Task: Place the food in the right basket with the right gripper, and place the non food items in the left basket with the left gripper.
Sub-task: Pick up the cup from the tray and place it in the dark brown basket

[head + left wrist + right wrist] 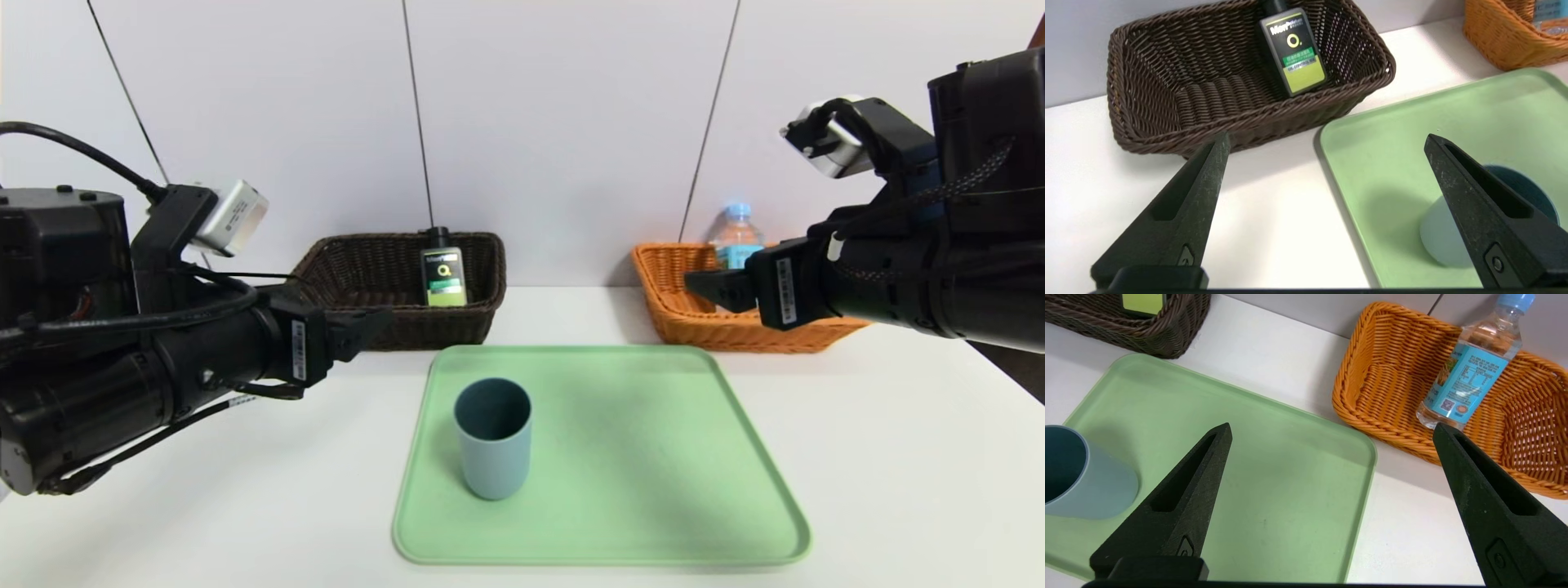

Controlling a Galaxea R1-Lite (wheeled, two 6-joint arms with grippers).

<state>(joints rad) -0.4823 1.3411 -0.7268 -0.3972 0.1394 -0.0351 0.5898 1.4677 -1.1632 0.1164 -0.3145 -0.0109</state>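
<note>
Blue-grey cup (pixel 493 441) standing lower centre on the green tray (pixel 637 465)
The left gripper (pixel 1327 141), fingers apart, is hovering left of the cup; the right gripper (pixel 1333 428), also spread, is hanging at upper right.

The water bottle (pixel 1470 375), clear plastic with a light blue cap and blue label, is in the orange wicker basket (pixel 1380 392), its base down inside and its capped end rising above the rim. The basket is rectangular with flared sides and sits on the white worktop (pixel 204 506). The dark brown wicker basket (pixel 359 261), also rectangular and flared, sits on the worktop too, holding the black pump bottle (pixel 443 273) with its green label facing out and its top at the back rim. The blue-grey cup (pixel 495 457), smooth and handleless, stands upright, mouth up, on the green tray (pixel 637 457).
</note>
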